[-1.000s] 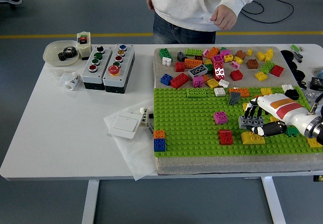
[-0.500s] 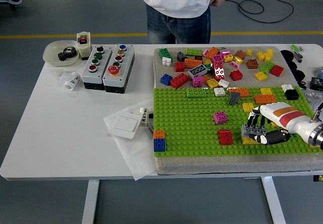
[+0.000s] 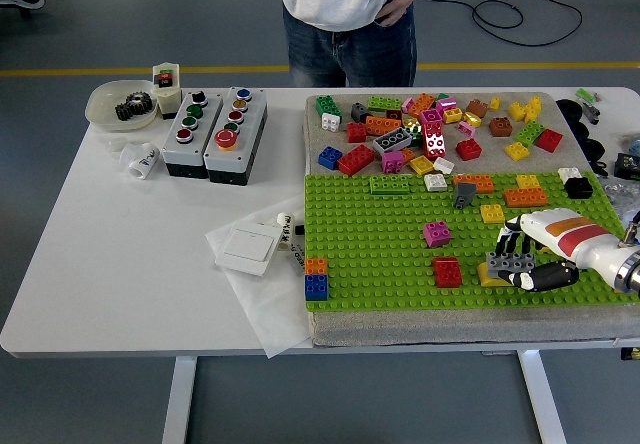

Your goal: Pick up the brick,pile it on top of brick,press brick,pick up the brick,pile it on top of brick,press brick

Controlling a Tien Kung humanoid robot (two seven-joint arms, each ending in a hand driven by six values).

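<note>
Right hand point(image 3: 535, 259), white shell with black fingers, comes in from the right edge and sits low over the green studded baseplate point(image 3: 380, 239) at its near right. Fingers are curled around a small grey studded brick point(image 3: 509, 262), which rests on or just above a yellow wedge-shaped brick point(image 3: 492, 276); whether the studs are seated cannot be told from this view. Left arm is not visible.

Step, as a judgement: piling grey brick onto the yellow one, on the verge of the press. Hand is clamped on the grey brick, not released.

Next move likely needs: align grey brick square over the yellow brick's studs, let go, then push straight down from above so it seats. The yellow piece has a sloped face, so an off-centre push could tip or skid it.

Nearby: a red square brick point(image 3: 448, 271) just to the left, a magenta brick point(image 3: 437, 232) further up the plate, loose mixed bricks point(image 3: 430, 129) piled along the far edge. A person point(image 3: 345, 4) stands at the far side, hands off the table.
</note>
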